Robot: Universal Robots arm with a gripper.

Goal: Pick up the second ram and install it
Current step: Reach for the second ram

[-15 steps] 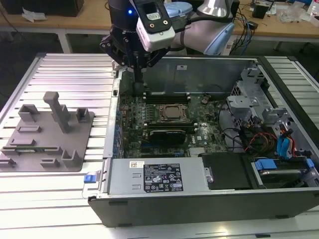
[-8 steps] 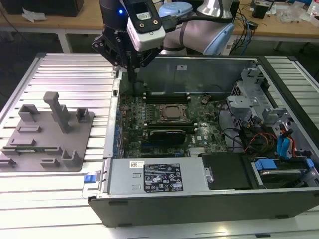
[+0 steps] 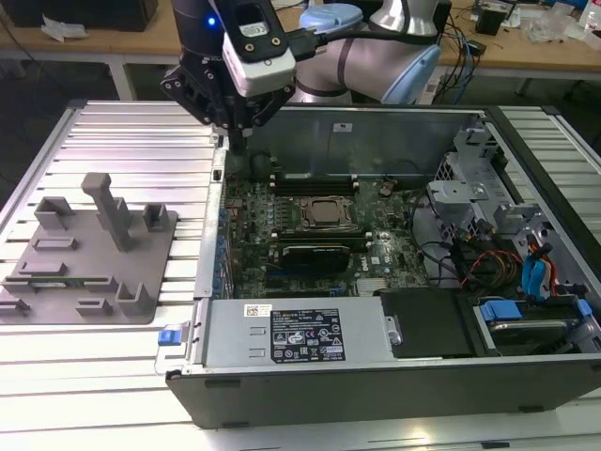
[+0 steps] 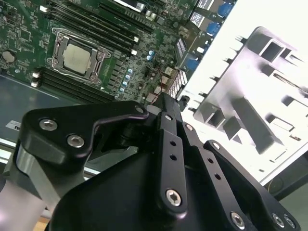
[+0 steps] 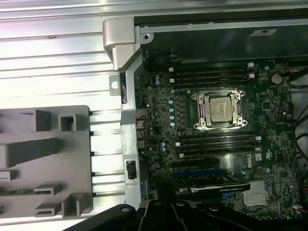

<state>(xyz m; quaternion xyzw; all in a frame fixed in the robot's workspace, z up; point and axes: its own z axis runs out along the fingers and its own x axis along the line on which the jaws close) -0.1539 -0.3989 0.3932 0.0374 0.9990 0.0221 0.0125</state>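
Gripper point(image 3: 241, 144): I see it hanging over the far corner of the computer case point(image 3: 376, 385), on the exterior view's left. It sits just above the case wall that separates the fixture from the motherboard.
Fingers: in the second wrist view the black linkages run together to one narrow tip point(image 4: 162, 102), so I read them as drawn together. I can make out nothing pinched between them.
Second ram: I cannot tell where it is from my screens. No green stick is clear to me at the gripper, on the fixture or in the slots.
Fixture plate point(image 3: 56, 303): grey, and it lies flat on the slatted aluminium table point(image 3: 141, 141) on the exterior view's left, just beside the case. It carries a tall tilted post point(image 3: 110, 209) and several low blocks.
Motherboard point(image 5: 159, 120): green, and it lies flat in the open case with the processor socket point(image 5: 220, 109) near its middle.
Memory slots: I see one black bank point(image 5: 211, 74) on the far side of the socket and another point(image 5: 216, 143) on the near side. I cannot tell whether any slot is filled.
Expansion card point(image 3: 319, 254): black, and it lies across the board nearer the exterior camera than the socket.
Power supply point(image 3: 300, 334): a grey box along the case's near wall.
Drive bay point(image 3: 526, 282): on the exterior view's right, with blue tabs and loose cables.
Arm point(image 3: 394, 56): its pale blue and silver joints stand behind the case.
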